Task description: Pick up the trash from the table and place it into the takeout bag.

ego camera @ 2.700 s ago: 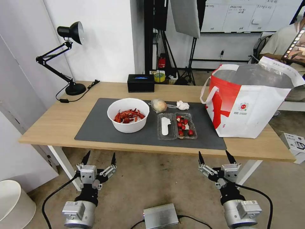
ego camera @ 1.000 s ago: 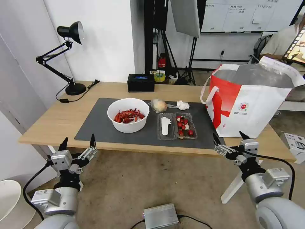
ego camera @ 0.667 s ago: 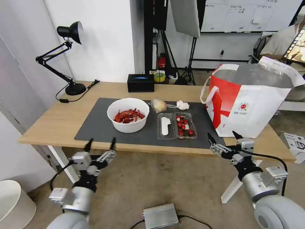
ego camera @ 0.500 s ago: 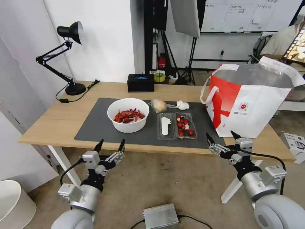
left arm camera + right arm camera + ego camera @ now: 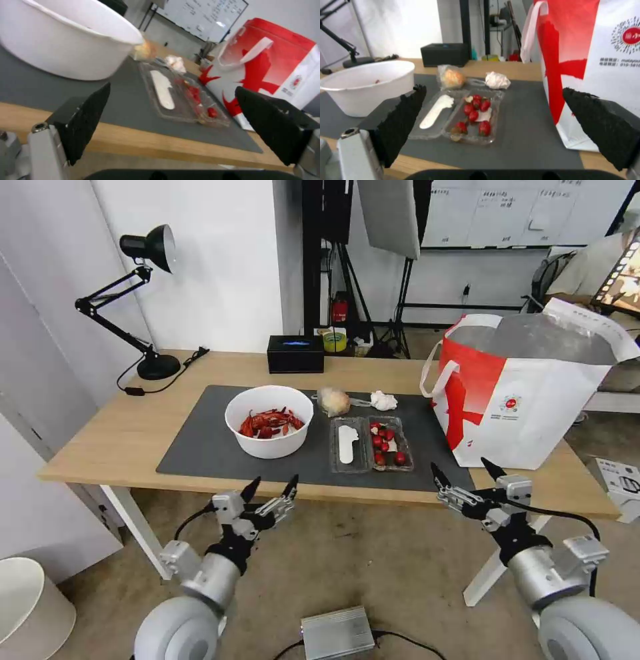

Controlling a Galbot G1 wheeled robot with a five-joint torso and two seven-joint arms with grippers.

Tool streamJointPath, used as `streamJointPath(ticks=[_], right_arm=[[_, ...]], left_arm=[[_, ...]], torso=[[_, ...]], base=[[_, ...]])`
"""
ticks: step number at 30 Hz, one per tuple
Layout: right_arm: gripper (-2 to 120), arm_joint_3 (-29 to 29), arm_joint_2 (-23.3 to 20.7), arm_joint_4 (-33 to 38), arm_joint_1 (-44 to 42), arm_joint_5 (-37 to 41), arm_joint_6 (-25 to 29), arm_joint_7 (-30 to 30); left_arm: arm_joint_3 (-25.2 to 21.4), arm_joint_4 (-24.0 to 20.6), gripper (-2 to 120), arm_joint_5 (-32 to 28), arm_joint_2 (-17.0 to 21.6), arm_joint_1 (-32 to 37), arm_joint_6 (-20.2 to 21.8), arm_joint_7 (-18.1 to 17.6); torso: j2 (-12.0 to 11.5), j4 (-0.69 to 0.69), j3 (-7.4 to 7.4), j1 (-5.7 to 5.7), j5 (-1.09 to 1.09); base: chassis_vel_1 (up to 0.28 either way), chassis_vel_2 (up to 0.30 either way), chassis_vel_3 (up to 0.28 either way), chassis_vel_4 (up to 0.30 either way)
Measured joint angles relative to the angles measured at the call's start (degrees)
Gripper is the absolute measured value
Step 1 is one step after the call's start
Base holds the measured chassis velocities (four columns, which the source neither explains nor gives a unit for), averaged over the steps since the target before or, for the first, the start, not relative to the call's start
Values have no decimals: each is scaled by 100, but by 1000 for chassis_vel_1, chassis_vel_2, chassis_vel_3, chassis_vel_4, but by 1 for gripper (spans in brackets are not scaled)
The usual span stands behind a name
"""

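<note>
On the dark mat (image 5: 200, 447) of the table (image 5: 113, 437) stand a white bowl (image 5: 270, 447) of red shells, a clear clamshell box (image 5: 371, 443) with red bits, a crumpled tissue (image 5: 383, 400) and a yellowish plastic wad (image 5: 333, 401). The takeout bag (image 5: 527, 407) stands open at the right end. My left gripper (image 5: 272, 488) is open at the table's front edge, in front of the bowl (image 5: 63, 42). My right gripper (image 5: 462, 470) is open at the front edge, between the clamshell (image 5: 466, 117) and the bag (image 5: 596, 62). Neither holds anything.
A black desk lamp (image 5: 143, 300) stands at the back left, a small black box (image 5: 295, 353) at the back middle. A grey unit (image 5: 337, 632) lies on the floor, with a white bin (image 5: 27, 607) to its left. A cardboard box (image 5: 617, 477) sits beyond the table's right end.
Both arms rose slightly near the table's front edge. The left gripper swung out left, then back right to the bowl's front. Both stayed open; the trash did not move.
</note>
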Motion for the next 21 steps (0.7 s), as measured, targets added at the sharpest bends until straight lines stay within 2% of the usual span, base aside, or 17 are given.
streamJointPath(ticks=[9, 12, 16, 21], right_arm=[[100, 391, 41, -106, -105, 47, 69, -10], [100, 840, -3, -269, -147, 179, 149, -20], [100, 1157, -49, -333, -174, 341, 187, -28], [100, 1193, -10, -345, -154, 366, 190, -20]], left_arm=[[506, 126, 100, -910, 73, -685, 185, -339], [785, 140, 100, -1164, -71, -969, 273, -566], [961, 133, 100, -1378, -228, -1117, 341, -748], [1137, 18, 100, -1777, -363, -1233, 435, -1007]], torso=[[0, 0, 0, 0, 1], [0, 0, 0, -1, 1], [0, -1, 0, 0, 1], [0, 0, 0, -1, 2]], base=[[0, 0, 0, 0], [0, 0, 0, 0], [0, 0, 0, 0], [0, 0, 0, 0]])
